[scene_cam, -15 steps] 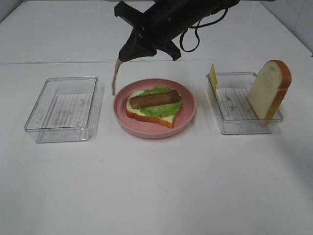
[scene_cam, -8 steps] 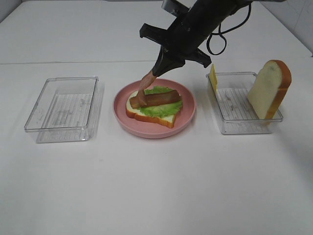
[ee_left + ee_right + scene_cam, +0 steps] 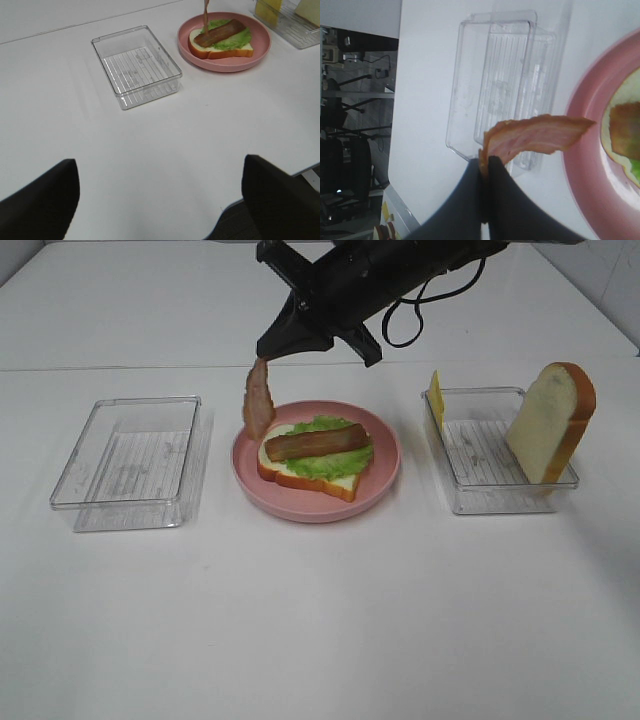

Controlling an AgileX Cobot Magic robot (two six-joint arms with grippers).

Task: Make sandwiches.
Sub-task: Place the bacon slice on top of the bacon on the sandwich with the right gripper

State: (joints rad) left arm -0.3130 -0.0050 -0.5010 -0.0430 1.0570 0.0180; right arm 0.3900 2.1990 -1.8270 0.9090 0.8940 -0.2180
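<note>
A sandwich base (image 3: 312, 455) lies on the pink plate (image 3: 385, 455): a white bread slice with crust, green lettuce (image 3: 325, 462) and one brown bacon strip (image 3: 316, 441). My right gripper (image 3: 275, 348) reaches across from the right. It is shut on a second bacon strip (image 3: 258, 397), which hangs above the plate's left rim. The right wrist view shows the shut fingertips (image 3: 492, 172) pinching that strip (image 3: 535, 137). My left gripper (image 3: 159, 167) is open and empty, high over bare table near the front edge; the sandwich (image 3: 221, 39) is far from it.
An empty clear tray (image 3: 130, 462) stands left of the plate. A clear tray (image 3: 490, 475) on the right holds an upright bread slice (image 3: 550, 420) and a yellow cheese slice (image 3: 436, 395).
The right gripper swung right so the hanging bacon touched the sandwich, then swung back left and up; the strip now hangs over the plate's left rim.
</note>
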